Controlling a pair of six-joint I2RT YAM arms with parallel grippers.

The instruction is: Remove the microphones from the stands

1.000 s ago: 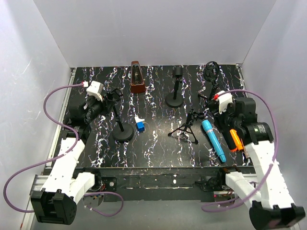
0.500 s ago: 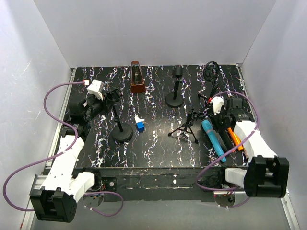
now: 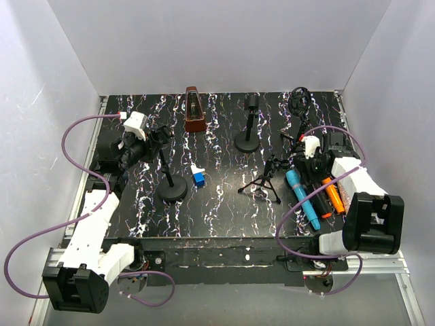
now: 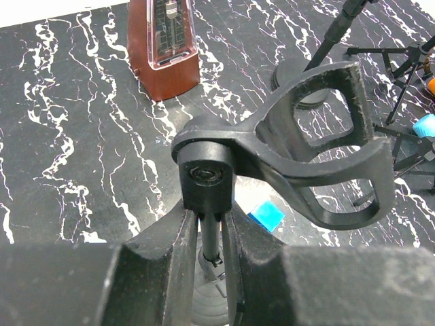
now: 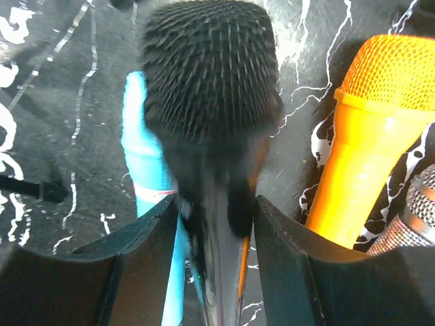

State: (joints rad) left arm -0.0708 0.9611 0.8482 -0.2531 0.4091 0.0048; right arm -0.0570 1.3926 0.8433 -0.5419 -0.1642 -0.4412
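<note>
My left gripper (image 3: 158,138) is shut on the pole of the black stand (image 3: 165,166), just under its empty clip (image 4: 326,163). The left fingers (image 4: 170,258) press the thin pole from both sides. At the right side of the table, a black microphone (image 5: 207,68) lies lengthwise between the fingers of my right gripper (image 5: 216,210). It is blurred while the fingers are sharp. The jaws stand slightly wider than its body, so it is loose. It sits low between a cyan microphone (image 3: 302,197) and an orange microphone (image 3: 333,197).
A brown metronome (image 3: 195,110) and a second round-base stand (image 3: 248,129) are at the back. A small black tripod (image 3: 265,180) stands left of the cyan microphone. A blue-and-white block (image 3: 198,175) lies near the held stand's base (image 3: 174,190). A silver microphone (image 5: 414,217) lies beside the orange one.
My right arm swung in and lowered the black microphone beside the cyan and orange ones, and its jaws widened a little. The left gripper stayed on the stand pole.
</note>
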